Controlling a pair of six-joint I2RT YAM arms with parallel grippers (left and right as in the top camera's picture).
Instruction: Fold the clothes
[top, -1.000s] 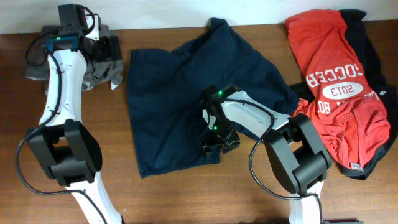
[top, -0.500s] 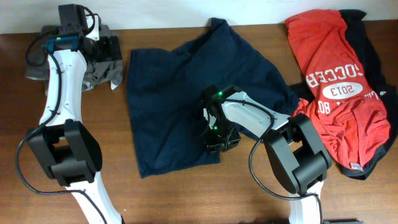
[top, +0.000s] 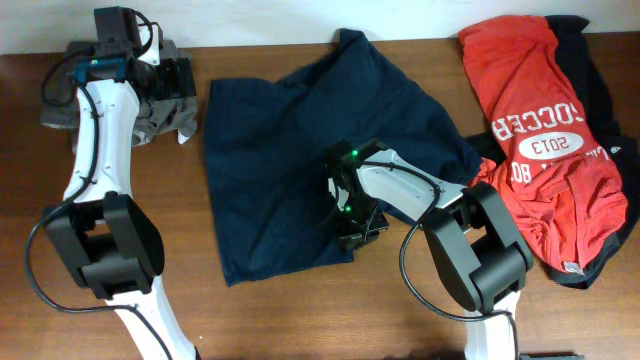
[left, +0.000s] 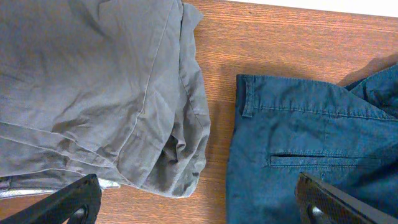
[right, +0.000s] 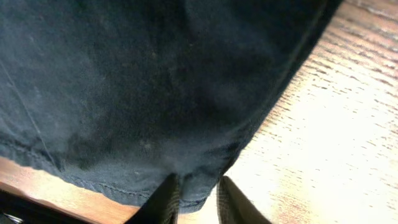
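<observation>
The navy shorts lie spread flat in the middle of the table. My right gripper is at their lower right hem corner. In the right wrist view the right gripper has its two dark fingers parted a little at the stitched hem of the shorts, with bare wood to the right. A grey-brown garment lies bunched at the far left, and my left gripper hovers over it. In the left wrist view the left gripper stands wide open between the grey-brown garment and the shorts' waistband.
A red jersey with white lettering lies at the far right on top of a black garment. Bare wooden tabletop runs along the front edge.
My right gripper has slid a little toward the hem corner and its jaws have narrowed at the fabric. The left arm has not moved.
</observation>
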